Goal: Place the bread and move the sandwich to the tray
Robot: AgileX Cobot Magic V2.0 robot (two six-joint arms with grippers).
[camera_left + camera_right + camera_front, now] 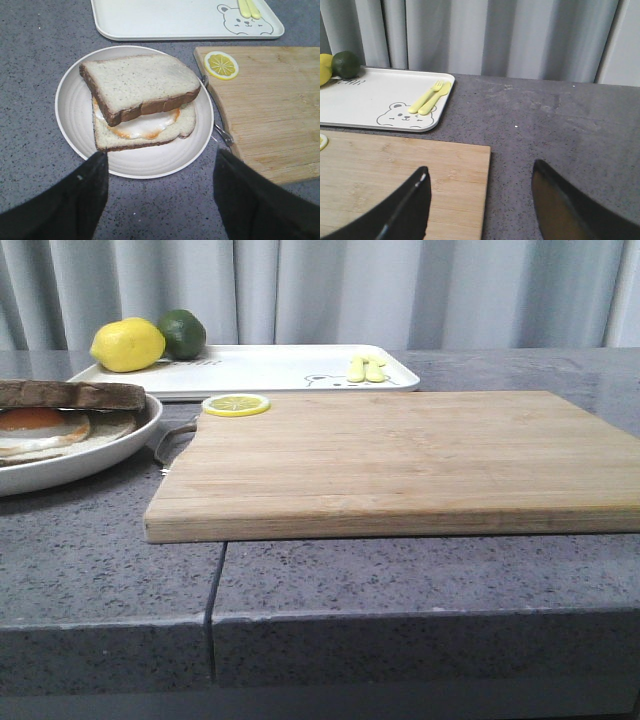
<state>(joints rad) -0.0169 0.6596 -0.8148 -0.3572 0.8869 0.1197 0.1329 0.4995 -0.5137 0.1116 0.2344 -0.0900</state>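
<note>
The grey tabletop (100, 580) is carrying everything. Largest item is the wooden cutting board (400, 460), filling the centre and right of the front view. Behind it, upper centre, the white tray (280, 370) is lying flat with a lemon (127, 344) and a lime (182, 333) at its left end and a yellow fork and spoon (430, 97) by the bear drawing. A lemon slice (236, 405) is sitting on the board's upper left corner.

At the left edge of the front view, the white plate (75, 105) is holding the sandwich (142, 102). The top bread (140, 85) is lying skewed on the egg, not squared with the lower slice.

Your left tool (160, 195) is hovering just short of the plate rim, fingers partly open, holding nothing. Your right tool (480, 200) is also partly open and empty, over the board's right end and bare tabletop.

Handling, as a judgement: the sandwich is looking light, soft and squashy, and the egg is probably slippery, so the layers could be sliding if you are pinching from the sides. You are likely better off gripping the stiff plate rim nearest the left tool and carrying it level. The plate is probably smooth and breakable, so go gently.
</note>
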